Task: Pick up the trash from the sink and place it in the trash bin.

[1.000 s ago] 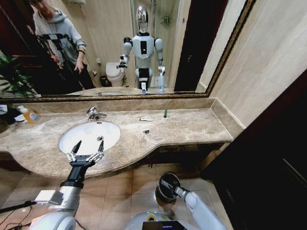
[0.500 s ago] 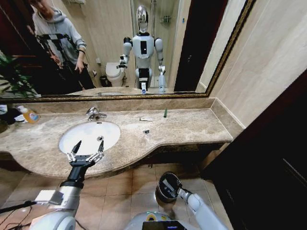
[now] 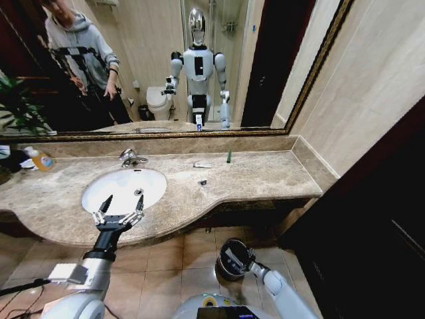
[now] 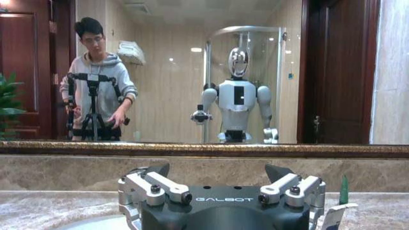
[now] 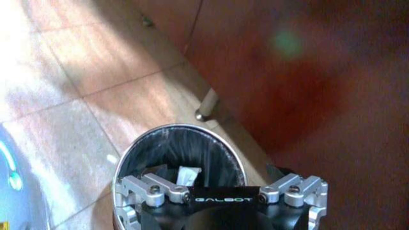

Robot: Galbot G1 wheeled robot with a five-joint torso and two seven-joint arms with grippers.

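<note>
Low in the frame's centre, the right gripper (image 3: 244, 258) hangs with fingers spread over the round black trash bin (image 3: 232, 260), whose silvery rim rings a white scrap (image 5: 189, 175). At lower left, the left gripper (image 3: 118, 214) hovers, fingers splayed, over the glossy white oval sink (image 3: 123, 188). On veined marble mid-frame lie a slim white sachet (image 3: 202, 165), a dark green tube (image 3: 228, 156) and a tiny dark bit (image 3: 202, 182).

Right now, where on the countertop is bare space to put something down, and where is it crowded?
The countertop is bare from the dark green tube to the right wall, and along the front edge right of the left gripper. Crowded: the middle, with the white sachet and dark bit, and the far left by the orange bottle.
</note>
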